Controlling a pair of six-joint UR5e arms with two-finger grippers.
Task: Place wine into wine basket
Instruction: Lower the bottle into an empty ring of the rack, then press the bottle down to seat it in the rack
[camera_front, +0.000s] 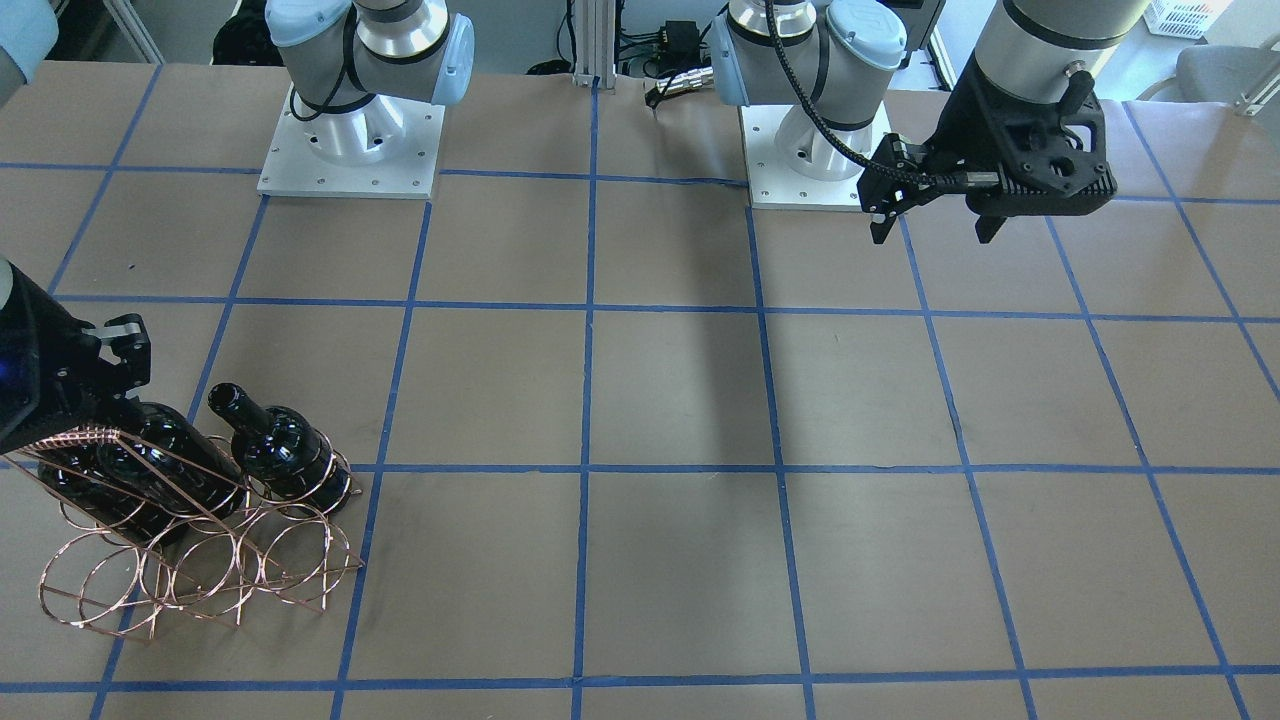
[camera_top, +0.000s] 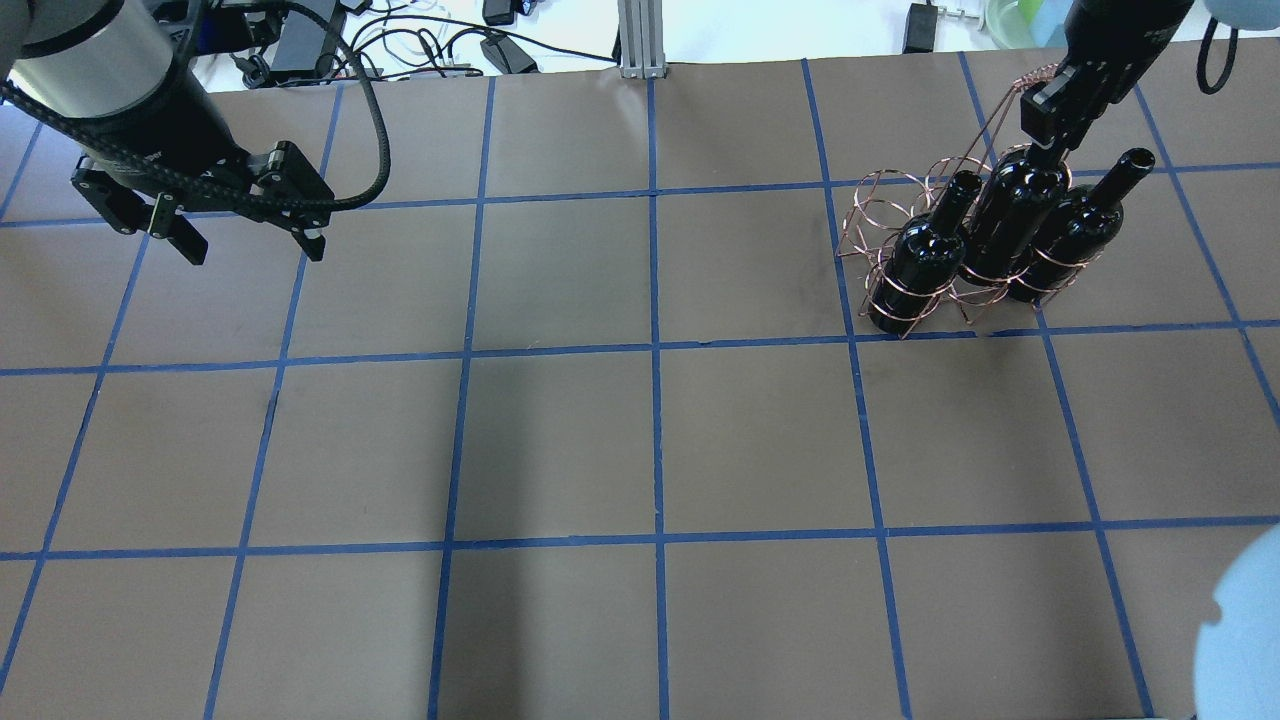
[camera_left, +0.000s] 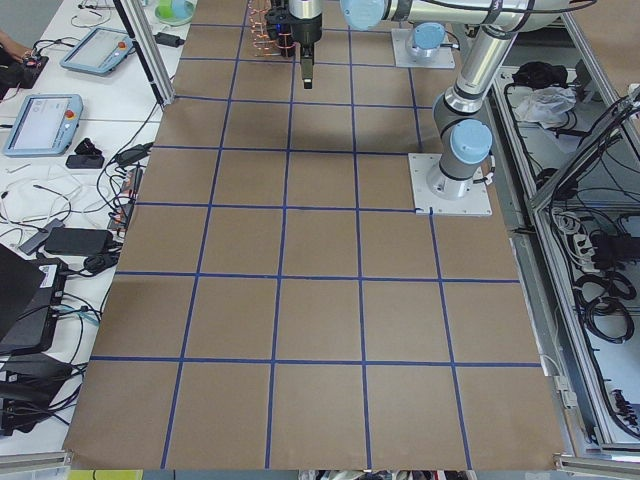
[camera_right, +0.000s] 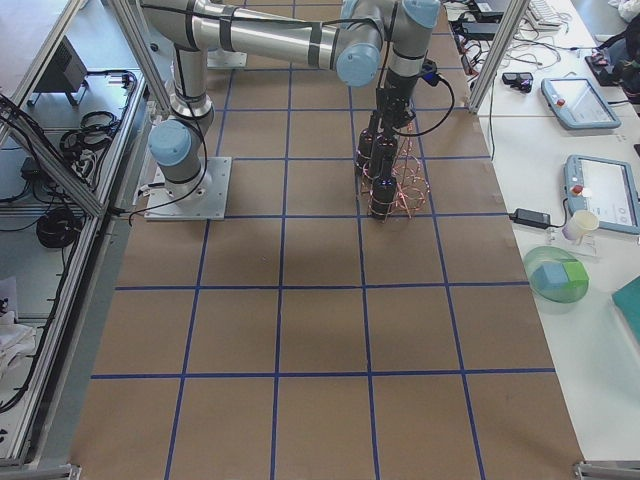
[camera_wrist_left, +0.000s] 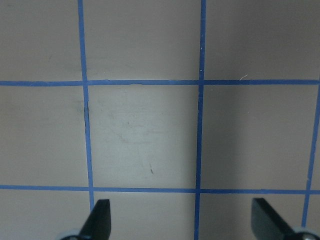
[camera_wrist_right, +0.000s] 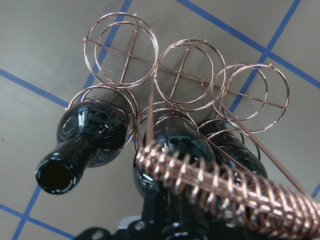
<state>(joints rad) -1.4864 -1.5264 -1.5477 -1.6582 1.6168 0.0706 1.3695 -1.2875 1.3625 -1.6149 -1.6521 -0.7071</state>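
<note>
Table (camera_top: 640, 440): brown sheet with a blue tape grid. All task items sit in the upper right of the overhead view.

Wine basket (camera_wrist_right: 225, 192): copper wire rings, resting on the table. In the right wrist view its coil-wrapped handle crosses the lower right of the frame, close in front of the camera.

Bottles: all three ring slots in the near row are filled. The middle wine bottle (camera_top: 1010, 225) stands between two outer bottles (camera_top: 925, 262) (camera_top: 1075, 235), shoulders nearly touching. They stand upright but look tilted, with bases toward the lower left of the overhead view and necks toward the upper right.

Right gripper (camera_top: 1046, 152): comes in from the upper right corner, in line with the middle bottle's axis. It is drawn in narrow around the basket's coil-wrapped handle and appears to pinch it. The handle coil sits between the fingers.

Left gripper (camera_top: 255, 245): upper left of the overhead view, well apart from the basket, fingers spread, nothing between them.

Judgement: placement looks essentially done. The next move turns on the handle: let go, then back out toward the upper right.
</note>
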